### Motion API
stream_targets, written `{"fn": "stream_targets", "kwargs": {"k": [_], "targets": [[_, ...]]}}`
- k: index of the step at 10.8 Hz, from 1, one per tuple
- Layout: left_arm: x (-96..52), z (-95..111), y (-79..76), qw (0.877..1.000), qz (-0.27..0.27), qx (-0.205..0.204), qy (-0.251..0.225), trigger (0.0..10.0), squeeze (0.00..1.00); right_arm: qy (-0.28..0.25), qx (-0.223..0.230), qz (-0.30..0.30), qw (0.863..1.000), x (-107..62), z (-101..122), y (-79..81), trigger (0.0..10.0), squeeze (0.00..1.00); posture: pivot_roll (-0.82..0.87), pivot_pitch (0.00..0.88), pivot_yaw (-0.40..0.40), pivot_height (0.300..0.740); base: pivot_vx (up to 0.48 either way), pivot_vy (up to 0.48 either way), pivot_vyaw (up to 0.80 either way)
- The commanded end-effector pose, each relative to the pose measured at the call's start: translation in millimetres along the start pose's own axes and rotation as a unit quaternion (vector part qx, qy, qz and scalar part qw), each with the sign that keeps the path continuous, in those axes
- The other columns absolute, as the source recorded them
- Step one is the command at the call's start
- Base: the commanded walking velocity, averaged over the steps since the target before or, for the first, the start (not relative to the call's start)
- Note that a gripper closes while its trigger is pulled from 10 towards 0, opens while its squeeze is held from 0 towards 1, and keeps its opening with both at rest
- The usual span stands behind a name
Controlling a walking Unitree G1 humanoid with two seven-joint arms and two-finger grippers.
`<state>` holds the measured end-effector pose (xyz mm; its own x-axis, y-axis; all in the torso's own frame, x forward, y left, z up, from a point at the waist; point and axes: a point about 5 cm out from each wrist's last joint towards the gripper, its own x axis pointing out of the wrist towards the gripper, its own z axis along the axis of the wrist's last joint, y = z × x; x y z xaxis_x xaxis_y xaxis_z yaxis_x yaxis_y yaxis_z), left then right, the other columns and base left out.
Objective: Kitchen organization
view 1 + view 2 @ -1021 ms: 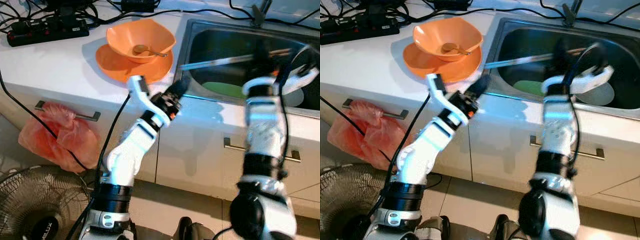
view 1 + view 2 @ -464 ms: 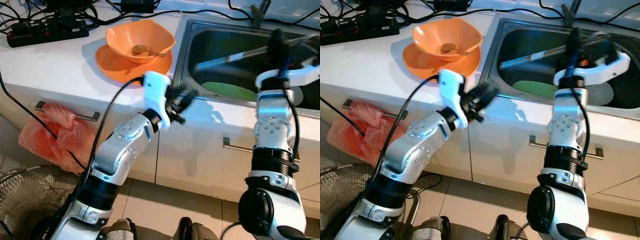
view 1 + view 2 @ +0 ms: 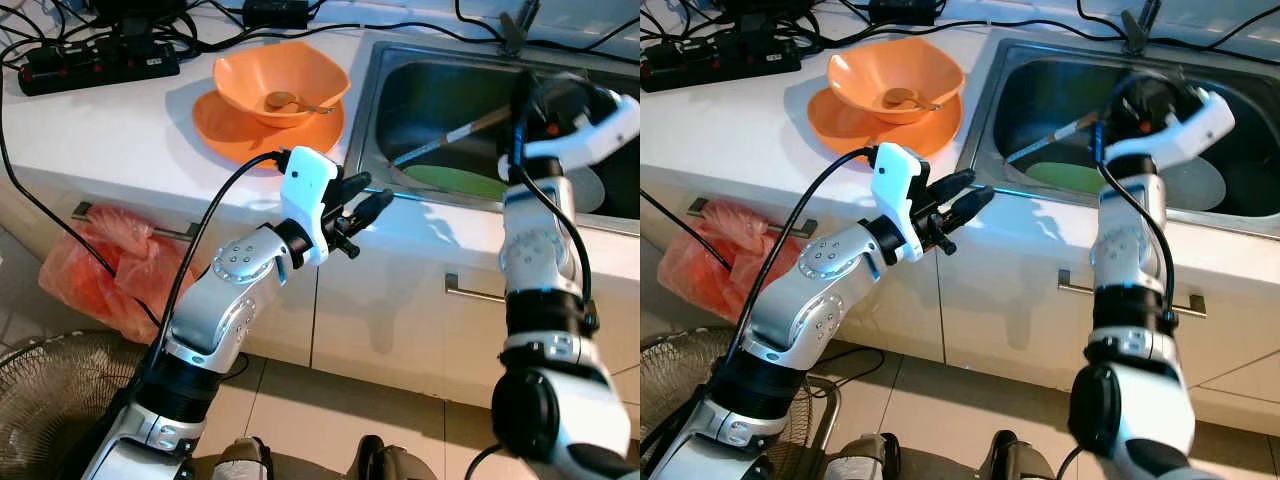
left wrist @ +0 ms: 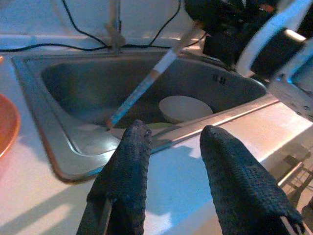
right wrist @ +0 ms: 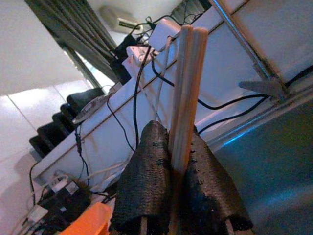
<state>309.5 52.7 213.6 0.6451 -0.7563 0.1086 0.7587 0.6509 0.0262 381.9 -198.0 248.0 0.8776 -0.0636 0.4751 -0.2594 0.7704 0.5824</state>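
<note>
An orange bowl [image 3: 280,72] with a spoon [image 3: 287,100] in it sits on an orange plate [image 3: 225,125] on the white counter. My right gripper [image 3: 522,98] hangs over the steel sink [image 3: 365,100], shut on a pair of chopsticks [image 3: 450,135]. They slant down, their tips near the green plate [image 3: 455,180] in the basin. A white plate [image 3: 1195,185] lies beside the green one. My left gripper [image 3: 366,191] hovers open over the counter's front edge by the sink's near left corner, nothing between its fingers [image 4: 134,147].
A black power strip [image 3: 95,65] and cables lie at the counter's back left, and the faucet [image 3: 515,25] stands behind the sink. Below, a red plastic bag [image 3: 95,270] hangs on a drawer handle. A fan [image 3: 60,400] stands on the floor.
My right gripper swung the chopsticks from nearly level to slanting down into the sink. My left arm rolled its wrist and settled at the counter edge, its fingers now spread.
</note>
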Motion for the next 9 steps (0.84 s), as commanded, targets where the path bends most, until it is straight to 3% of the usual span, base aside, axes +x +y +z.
{"fn": "stream_targets", "kwargs": {"k": [1, 4, 8, 9], "targets": [[-1.7, 0.2, -6.7, 1.000, -0.022, 0.007, 0.002, 10.0, 0.00, 0.022, -0.033, 0.003, 0.999, 0.8, -6.3, -2.1, 10.0, 0.00, 0.17, 0.146, -0.020, 0.740, 0.000, 0.000, 0.00], [-6.4, -1.2, -8.0, 0.999, -0.041, 0.013, 0.011, 10.0, 0.00, 0.078, -0.098, 0.047, 0.991, 6.6, -26.0, 5.3, 10.0, 0.00, 0.19, 0.145, -0.020, 0.740, 0.000, 0.000, 0.00], [-7.0, -0.7, -9.6, 0.999, -0.043, 0.017, 0.012, 10.0, 0.00, 0.137, -0.165, 0.062, 0.975, 2.3, -47.2, 1.5, 10.0, 0.00, 0.19, 0.146, -0.020, 0.740, 0.000, 0.000, 0.00], [-7.1, -0.8, -9.6, 0.999, -0.042, 0.018, 0.013, 10.0, 0.00, 0.145, -0.178, 0.064, 0.971, 1.8, -49.9, 0.6, 10.0, 0.59, 0.20, 0.146, -0.020, 0.740, 0.000, 0.000, 0.00]]}}
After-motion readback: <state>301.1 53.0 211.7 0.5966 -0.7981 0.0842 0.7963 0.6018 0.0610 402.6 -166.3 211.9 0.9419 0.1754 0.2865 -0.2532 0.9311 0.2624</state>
